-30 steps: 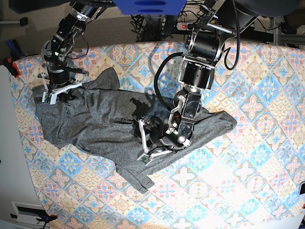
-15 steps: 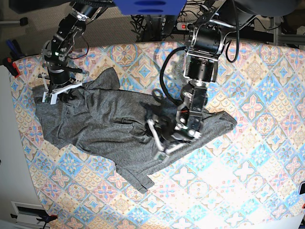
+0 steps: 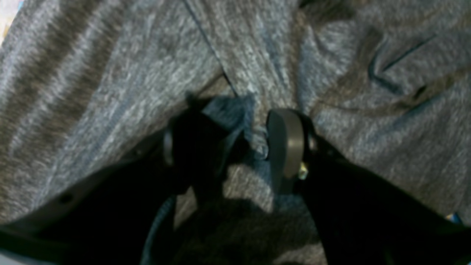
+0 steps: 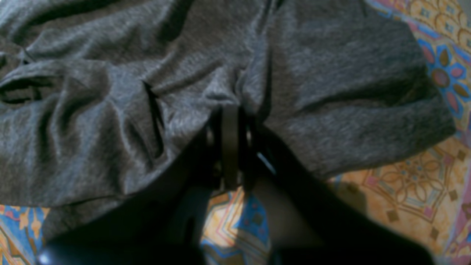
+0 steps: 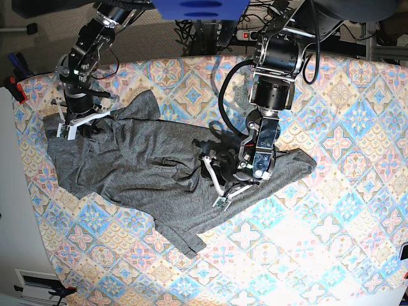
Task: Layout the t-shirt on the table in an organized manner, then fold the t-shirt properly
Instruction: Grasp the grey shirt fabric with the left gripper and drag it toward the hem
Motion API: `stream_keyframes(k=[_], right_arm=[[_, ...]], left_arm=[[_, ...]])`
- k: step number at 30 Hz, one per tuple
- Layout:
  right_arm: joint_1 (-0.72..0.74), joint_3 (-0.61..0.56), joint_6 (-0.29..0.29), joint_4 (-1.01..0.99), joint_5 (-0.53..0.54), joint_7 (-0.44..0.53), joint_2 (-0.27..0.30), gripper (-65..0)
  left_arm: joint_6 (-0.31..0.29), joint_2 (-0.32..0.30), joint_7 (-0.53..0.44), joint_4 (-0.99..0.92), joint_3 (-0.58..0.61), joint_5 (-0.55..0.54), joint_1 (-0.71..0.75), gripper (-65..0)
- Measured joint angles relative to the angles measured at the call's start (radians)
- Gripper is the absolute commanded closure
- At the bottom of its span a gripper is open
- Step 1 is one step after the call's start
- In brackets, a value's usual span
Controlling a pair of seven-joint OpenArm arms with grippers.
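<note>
The dark grey t-shirt (image 5: 140,159) lies rumpled across the left and middle of the tile-patterned table (image 5: 331,210). One end reaches the right side (image 5: 299,162) and a corner points toward the front (image 5: 188,242). My left gripper (image 5: 215,183) rests low on the shirt's middle. In the left wrist view it (image 3: 239,151) is open, with a raised fold of cloth (image 3: 235,114) between its fingers. At the shirt's far left corner, my right gripper (image 5: 75,124) is shut on the cloth. The right wrist view shows its fingers (image 4: 230,147) pressed together where the t-shirt (image 4: 312,73) gathers.
Patterned cloth (image 4: 404,191) shows beside the shirt's edge in the right wrist view. Cables and a power strip (image 5: 245,35) lie beyond the table's far edge. A red-handled tool (image 5: 14,88) sits off the left edge, beside a white surface (image 5: 16,210).
My left arm has moved slightly right, lowering its gripper at the shirt's middle and shifting the folds there. The right arm has stayed put.
</note>
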Motion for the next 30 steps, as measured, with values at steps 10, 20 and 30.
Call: stream_keyframes(k=[10, 20, 30], right_arm=[[-0.001, 0.0, 0.0, 0.0, 0.0, 0.0, 0.0, 0.0], [0.001, 0.0, 0.0, 0.0, 0.0, 0.0, 0.0, 0.0], [0.007, 0.0, 0.0, 0.0, 0.0, 0.0, 0.0, 0.0]], left_arm=[[0.0, 0.041, 0.011, -0.011, 0.016, 0.003, -0.022, 0.0], [0.0, 0.041, 0.052, 0.14, 0.003, 0.0, -0.084, 0.0], [0.002, -0.003, 0.045, 0.107, 0.01, 0.015, -0.069, 0.0]])
